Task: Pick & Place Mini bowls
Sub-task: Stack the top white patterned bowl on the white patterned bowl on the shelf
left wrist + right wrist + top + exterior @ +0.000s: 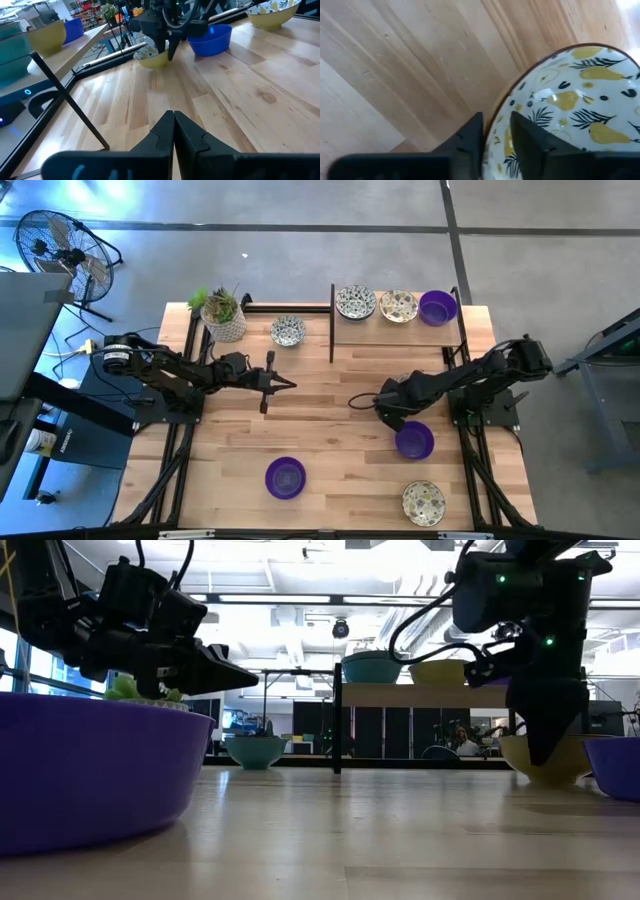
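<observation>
My right gripper [385,412] stands over a cream mini bowl with a yellow pear and dark leaf pattern [570,105], fingers pointing down. That bowl also shows as the cream bowl [545,765] in the low view and as the bowl under the right gripper [152,59] in the left wrist view. A purple mini bowl [414,440] sits just beside it toward the near edge. My left gripper [283,384] is shut and hovers over bare wood at the table's middle, touching nothing. Another purple bowl [285,477] and a patterned bowl [423,502] rest near the front edge. My right gripper has the patterned bowl's rim [496,122] between its two fingers, one finger [532,137] inside the bowl and the other outside. It comes from above, pointing down. In the low view the bowl's base seems to rest on the table, upright.
A raised wooden shelf [400,325] at the far right carries two patterned bowls [355,302] and a purple one [437,307]. A patterned bowl [288,331] and a white pot with a plant [224,315] stand at the far left. Bare wood lies between the arms.
</observation>
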Controlling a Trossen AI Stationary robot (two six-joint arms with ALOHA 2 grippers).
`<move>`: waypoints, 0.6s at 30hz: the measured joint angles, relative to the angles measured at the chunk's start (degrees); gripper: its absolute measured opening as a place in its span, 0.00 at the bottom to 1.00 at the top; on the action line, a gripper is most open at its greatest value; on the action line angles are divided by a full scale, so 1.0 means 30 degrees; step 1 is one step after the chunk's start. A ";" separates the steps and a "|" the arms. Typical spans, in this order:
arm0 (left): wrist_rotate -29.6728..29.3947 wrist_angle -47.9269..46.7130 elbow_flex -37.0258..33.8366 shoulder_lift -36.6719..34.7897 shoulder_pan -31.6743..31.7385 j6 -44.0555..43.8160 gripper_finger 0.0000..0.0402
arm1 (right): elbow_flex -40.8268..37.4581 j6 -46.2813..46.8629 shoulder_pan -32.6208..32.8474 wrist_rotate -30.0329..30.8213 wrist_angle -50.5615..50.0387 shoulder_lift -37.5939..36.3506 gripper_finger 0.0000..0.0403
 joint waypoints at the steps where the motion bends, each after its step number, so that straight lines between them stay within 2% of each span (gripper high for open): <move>1: -0.0002 -0.0017 0.0000 0.0000 0.0000 0.0000 0.00 | 0.0000 -0.0007 0.0000 0.0000 0.0000 0.0007 0.18; 6: -0.0013 -0.0010 0.0000 0.0000 0.0000 0.0007 0.00 | 0.0029 -0.0206 0.0129 0.0049 -0.0021 0.0000 0.03; 13: -0.0021 -0.0003 0.0000 0.0000 0.0000 0.0000 0.00 | 0.0952 -0.1360 0.0475 -0.0912 -0.0150 0.0000 0.07; 18: -0.0079 -0.0003 0.0000 0.0000 0.0000 0.0000 0.00 | 0.2920 -0.3009 0.0650 -0.0987 -0.1017 0.0000 0.02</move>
